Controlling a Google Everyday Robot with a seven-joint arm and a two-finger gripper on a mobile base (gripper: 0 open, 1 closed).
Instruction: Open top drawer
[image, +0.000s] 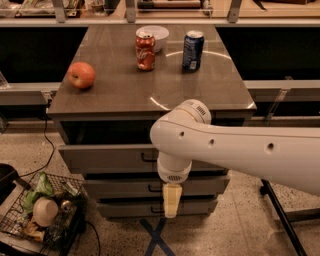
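Our white arm (240, 155) reaches in from the right edge to the centre. The top drawer (105, 159) sits centre-left, its long axis running left to right and its front facing the lower edge. The gripper (171, 200) hangs at lower centre, pointing down; we cannot tell whether it is open.

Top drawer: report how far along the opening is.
Done: the top drawer looks partly open. Its front stands forward of the lower fronts, with a dark gap under the tabletop.
In hand: nothing. The gripper hangs below that front, before the lower fronts, off the handle.
Left: possibly pulling it out further; its depth is hidden.
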